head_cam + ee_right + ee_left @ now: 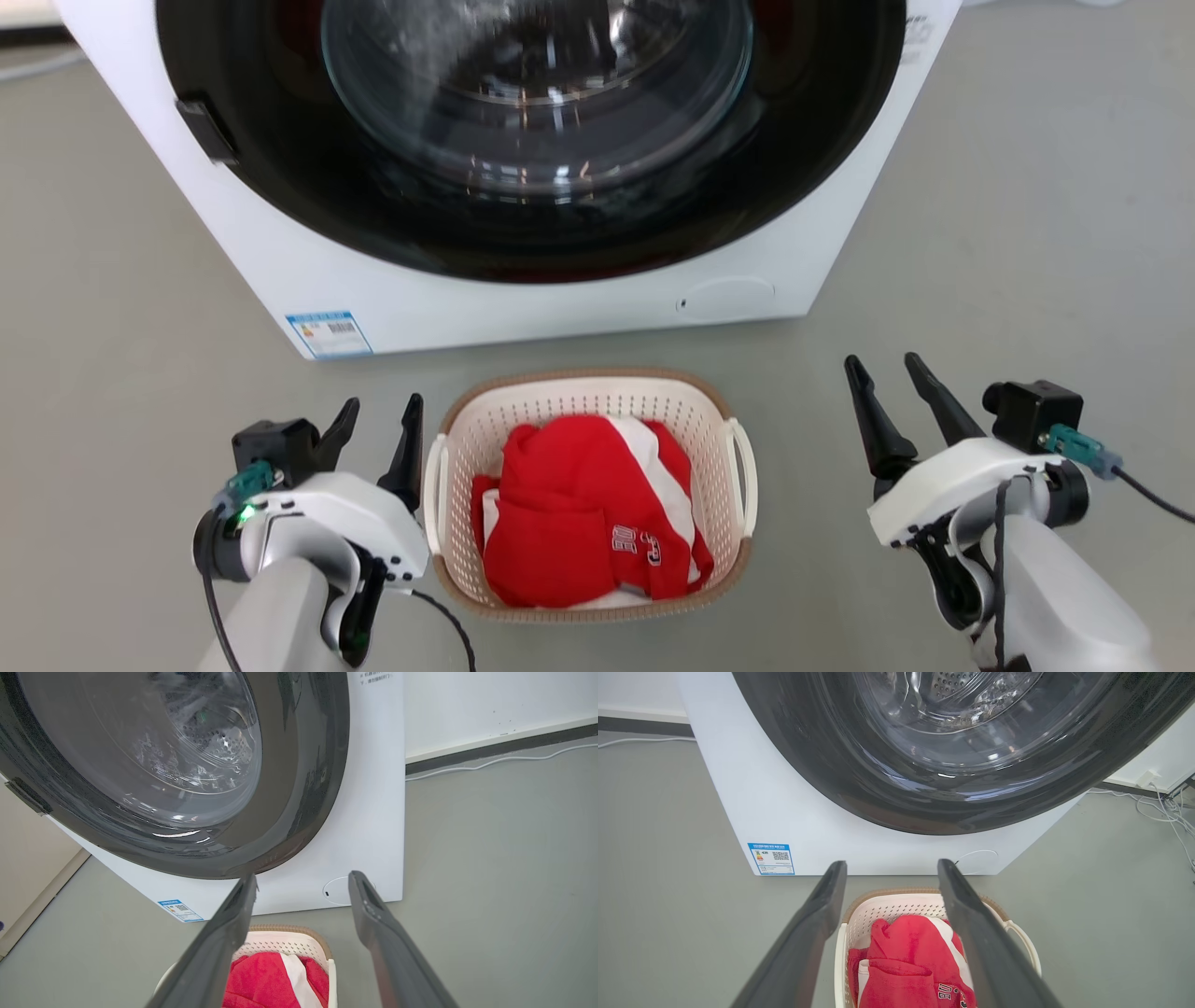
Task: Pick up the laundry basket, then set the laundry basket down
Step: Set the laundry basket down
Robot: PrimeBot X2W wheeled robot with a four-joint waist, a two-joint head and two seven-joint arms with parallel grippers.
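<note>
The laundry basket (pixel 569 401) is cream-white, perforated, with a brown rim and white loop handles. It stands on the grey floor in front of the washing machine and holds red and white clothes (pixel 583 509). My left gripper (pixel 381 415) is open just left of the basket's left handle, apart from it. Well to the right of the right handle, my right gripper (pixel 885 370) stands open with nothing between its fingers. The left wrist view shows the basket (pixel 896 904) below and between my fingers (pixel 817 919). The right wrist view has the basket (pixel 292 939) low, by my left finger (pixel 229 933).
A white front-loading washing machine (pixel 523 299) with a dark round door (pixel 532 140) stands close behind the basket. Grey floor (pixel 1027 233) stretches on both sides. White cables (pixel 1164 809) lie by the wall, beside the machine.
</note>
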